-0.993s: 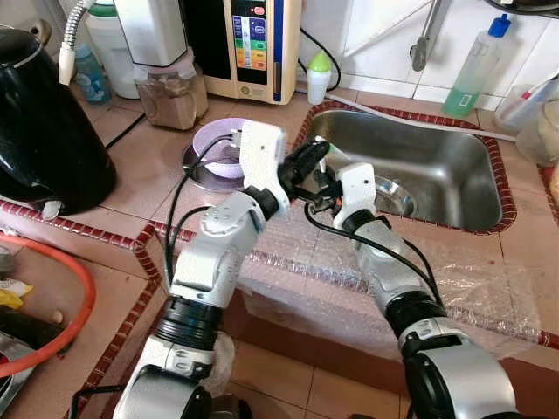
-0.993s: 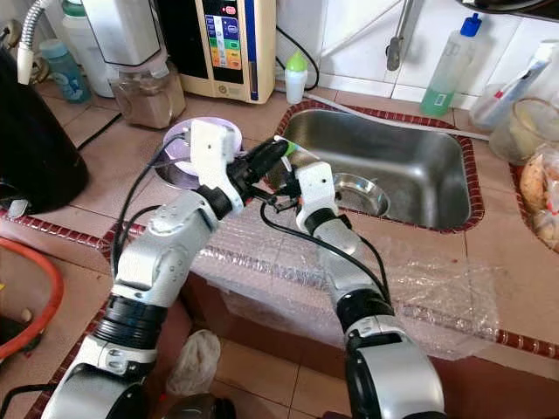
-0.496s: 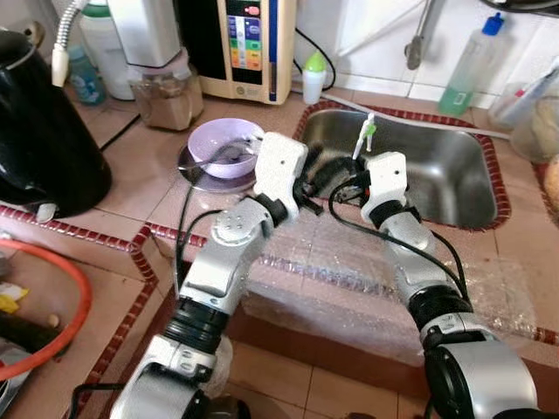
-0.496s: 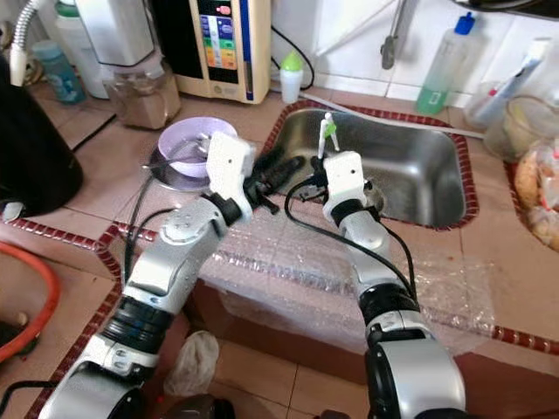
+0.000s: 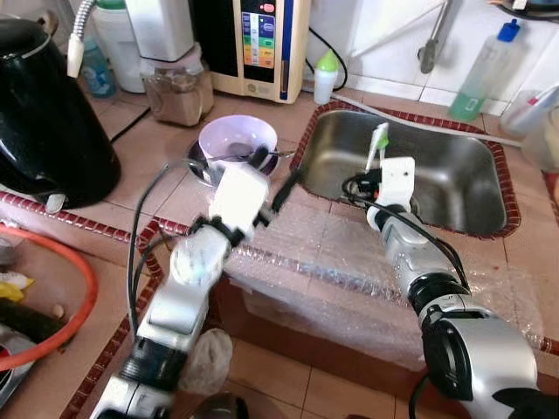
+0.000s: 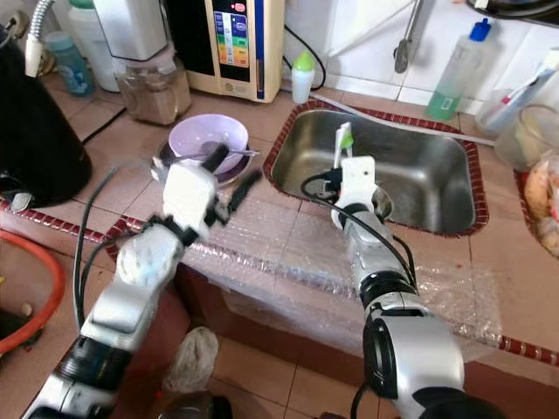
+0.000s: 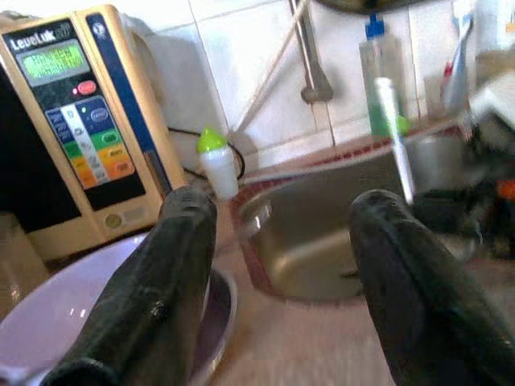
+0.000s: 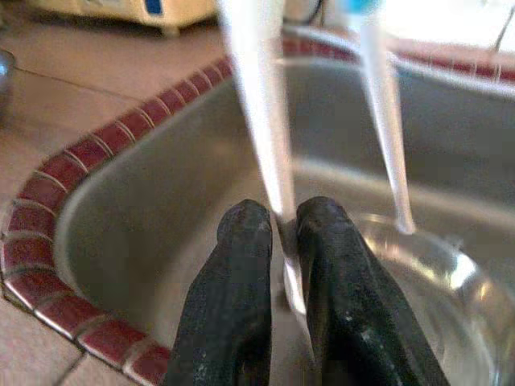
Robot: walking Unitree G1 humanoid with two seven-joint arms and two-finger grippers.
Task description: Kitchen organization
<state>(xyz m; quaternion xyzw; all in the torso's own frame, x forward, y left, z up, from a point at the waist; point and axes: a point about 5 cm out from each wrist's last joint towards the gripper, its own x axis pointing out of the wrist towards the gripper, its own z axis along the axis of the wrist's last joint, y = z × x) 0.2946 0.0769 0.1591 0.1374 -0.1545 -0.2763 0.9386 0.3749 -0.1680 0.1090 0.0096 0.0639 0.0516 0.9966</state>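
The left hand (image 5: 278, 173) has pulled away from the right hand (image 6: 339, 171) and hangs empty, fingers spread. The right hand pinches an upright toothbrush (image 5: 376, 146) above the sink (image 5: 489, 188).

A stainless-steel sink (image 5: 454, 188) edged in red tile sits at two o'clock. At its near left rim the right gripper (image 5: 374, 179) holds a white toothbrush with a green head (image 5: 376, 145) upright. At nine o'clock from it, the left gripper (image 5: 272, 175), blurred, hovers with fingers spread beside a lilac bowl (image 5: 236, 137). A black kettle (image 5: 48, 109) stands at ten o'clock. Clear bubble wrap (image 5: 349, 271) drapes the counter edge.
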